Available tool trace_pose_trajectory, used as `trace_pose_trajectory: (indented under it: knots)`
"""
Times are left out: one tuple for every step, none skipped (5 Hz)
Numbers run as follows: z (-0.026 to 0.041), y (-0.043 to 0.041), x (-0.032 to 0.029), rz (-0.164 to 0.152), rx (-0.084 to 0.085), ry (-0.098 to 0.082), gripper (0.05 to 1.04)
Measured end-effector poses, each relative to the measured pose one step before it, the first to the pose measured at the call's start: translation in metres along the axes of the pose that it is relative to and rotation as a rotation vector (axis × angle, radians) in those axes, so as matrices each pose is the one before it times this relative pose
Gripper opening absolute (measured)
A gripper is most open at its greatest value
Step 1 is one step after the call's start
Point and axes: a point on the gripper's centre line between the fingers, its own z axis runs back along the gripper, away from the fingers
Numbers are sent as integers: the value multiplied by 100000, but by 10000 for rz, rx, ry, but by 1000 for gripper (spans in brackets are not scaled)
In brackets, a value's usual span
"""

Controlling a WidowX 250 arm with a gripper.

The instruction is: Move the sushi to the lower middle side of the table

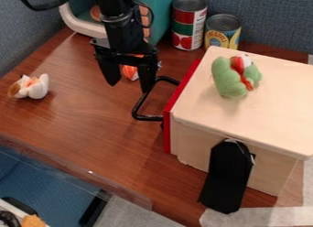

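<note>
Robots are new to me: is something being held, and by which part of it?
Nothing is held: the gripper stands open, and the orange-and-white piece seen between its fingers doesn't fill the gap.

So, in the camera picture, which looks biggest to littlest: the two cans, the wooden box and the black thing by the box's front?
Largest to smallest:
1. Wooden box
2. Black thing
3. Taller can
4. Shorter can

Nearer things look bigger, though.
</note>
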Motion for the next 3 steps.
trace_pose_trajectory:
  knots:
    - [-908,32,-238,56,-90,306,1001]
    - [317,1998,2957,327,-100,-320,1001]
    - [370,1509,2950,20,130,-453,999]
